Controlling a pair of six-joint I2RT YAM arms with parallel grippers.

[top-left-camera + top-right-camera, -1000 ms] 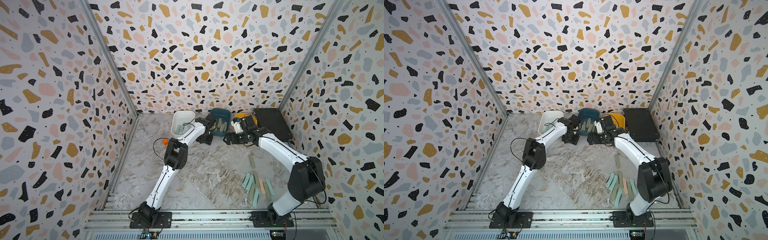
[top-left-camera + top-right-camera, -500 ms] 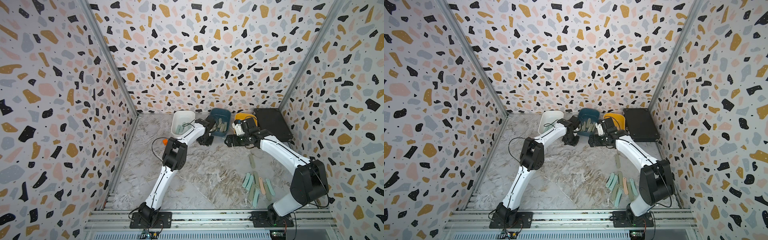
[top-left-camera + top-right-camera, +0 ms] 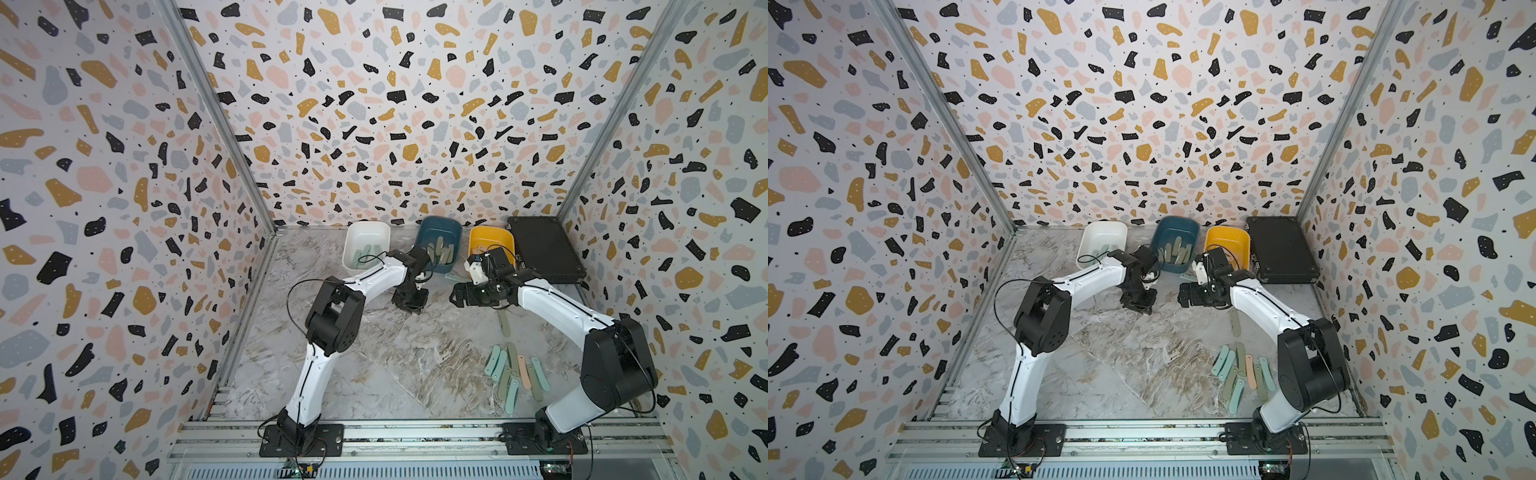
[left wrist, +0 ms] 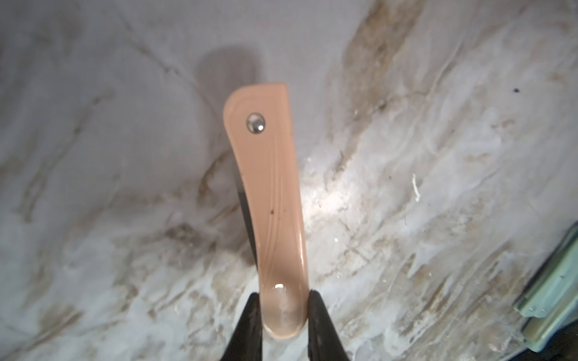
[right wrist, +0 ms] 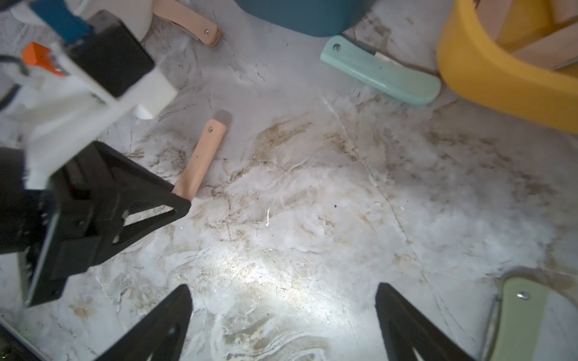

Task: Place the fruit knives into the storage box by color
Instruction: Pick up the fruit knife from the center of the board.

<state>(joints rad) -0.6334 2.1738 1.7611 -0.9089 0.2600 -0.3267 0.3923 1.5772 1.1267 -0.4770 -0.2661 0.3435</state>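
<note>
we are seeming roughly midway: our left hand (image 4: pixel 283 300) is pinching a peach-pink knife (image 4: pixel 269 193) by one end low over the bench (image 3: pixel 374 374) near the teal tub (image 3: pixel 441 227), our right hand (image 5: pixel 281 312) is gaping empty, and a cluster of knives (image 3: pixel 524 372) is lying unsorted.

Tubs (image 3: pixel 368 237), case (image 3: pixel 540 249) block rear; ctr free.

I get both top views from high above the silver aluminium base rail (image 3: pixel 415 432), side by side, looking steeply down and sharing the whole grey marbled worktop (image 3: pixel 374 374). My left wrist camera sits close behind the left jaws and looks along the peach-pink folded plastic knife (image 4: pixel 269 193) between them. My right wrist camera looks past the right jaws, close to the worktop, at that same knife (image 5: pixel 200 159) ahead of them.
</note>
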